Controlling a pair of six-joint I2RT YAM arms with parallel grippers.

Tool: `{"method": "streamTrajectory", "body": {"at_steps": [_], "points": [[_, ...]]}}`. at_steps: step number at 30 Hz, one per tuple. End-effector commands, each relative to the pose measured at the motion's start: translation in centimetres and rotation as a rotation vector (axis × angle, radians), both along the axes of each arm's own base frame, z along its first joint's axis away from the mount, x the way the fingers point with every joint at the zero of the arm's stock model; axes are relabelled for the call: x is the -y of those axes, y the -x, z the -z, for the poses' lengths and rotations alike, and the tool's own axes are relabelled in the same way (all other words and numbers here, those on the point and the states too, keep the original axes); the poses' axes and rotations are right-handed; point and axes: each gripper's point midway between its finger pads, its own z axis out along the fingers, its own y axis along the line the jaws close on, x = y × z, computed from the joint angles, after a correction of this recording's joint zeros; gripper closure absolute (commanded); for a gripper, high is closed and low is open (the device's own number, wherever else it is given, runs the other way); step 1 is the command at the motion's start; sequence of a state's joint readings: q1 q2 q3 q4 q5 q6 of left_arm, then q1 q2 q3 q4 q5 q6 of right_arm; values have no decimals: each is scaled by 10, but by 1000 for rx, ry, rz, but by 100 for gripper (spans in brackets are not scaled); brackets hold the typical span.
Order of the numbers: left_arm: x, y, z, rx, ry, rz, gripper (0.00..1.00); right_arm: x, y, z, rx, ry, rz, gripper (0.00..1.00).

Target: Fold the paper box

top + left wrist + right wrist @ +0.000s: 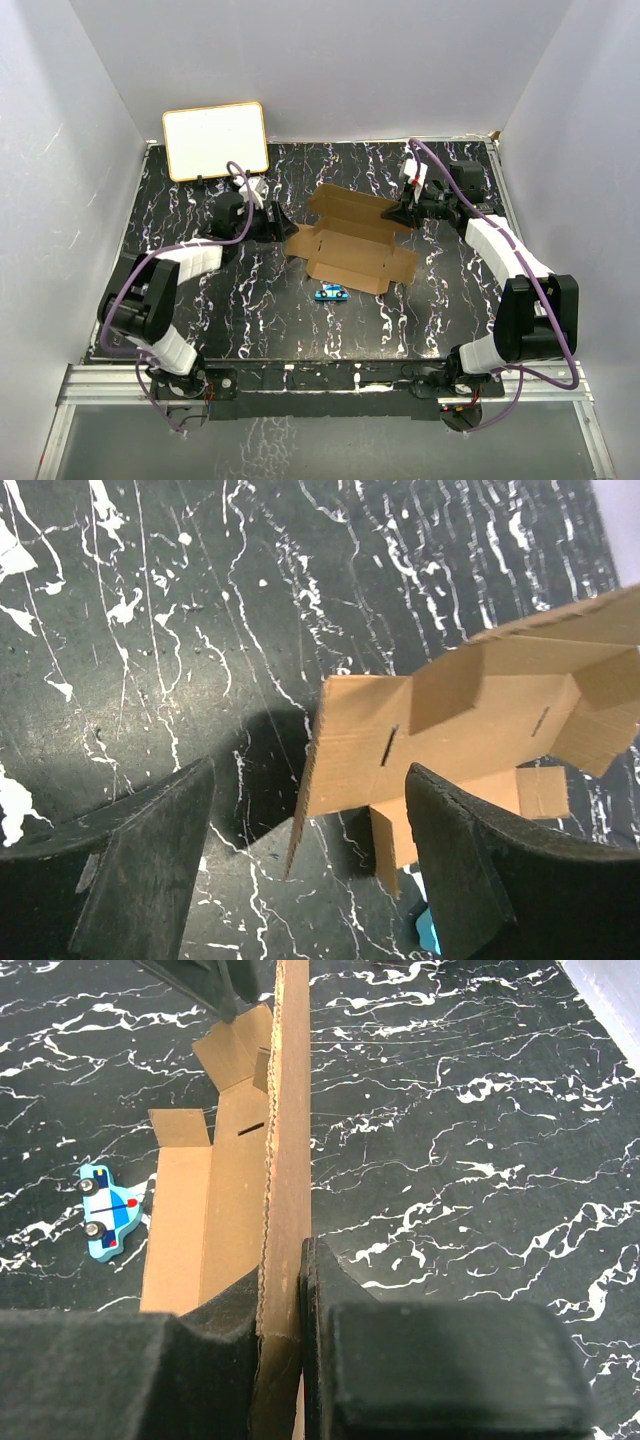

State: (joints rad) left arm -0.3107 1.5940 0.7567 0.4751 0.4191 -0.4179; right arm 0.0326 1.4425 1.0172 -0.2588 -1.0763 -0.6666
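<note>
The paper box (350,240) is a brown die-cut sheet in the middle of the black marbled table, its far panel raised on edge. My right gripper (402,212) is at the sheet's right end, shut on that standing panel; in the right wrist view the jaws (285,1310) pinch the panel's corrugated edge (290,1110). My left gripper (283,222) is at the sheet's left end and stands open. In the left wrist view its fingers (150,870) are wide apart, and a corner of the box (350,760) lies between them, touching neither.
A small blue toy car (330,292) lies just in front of the sheet and shows as well in the right wrist view (108,1212). A white board with a tan frame (215,140) leans at the back left. White walls enclose the table.
</note>
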Motion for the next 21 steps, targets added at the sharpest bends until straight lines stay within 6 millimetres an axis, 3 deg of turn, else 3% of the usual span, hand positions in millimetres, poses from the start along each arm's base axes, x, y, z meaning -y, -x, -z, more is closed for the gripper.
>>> {"method": "streamTrajectory", "body": {"at_steps": [1,7,11,14,16,21], "points": [[2,-5,17,-36,-60,3,28,-8,5,-23,101,-51,-73,92],[13,-3,33,-93,-65,46,49,-10,4,-22,65,-72,-68,92],[17,-4,36,-95,-58,65,80,-10,3,-20,22,-91,-61,92],[19,-6,32,-64,-49,70,95,-9,1,-20,-51,-127,-55,92],[19,-7,28,-39,-42,70,100,-10,1,-17,-129,-161,-64,92],[21,-9,21,18,-33,60,100,-13,-1,-5,-342,-238,-72,92]]}}
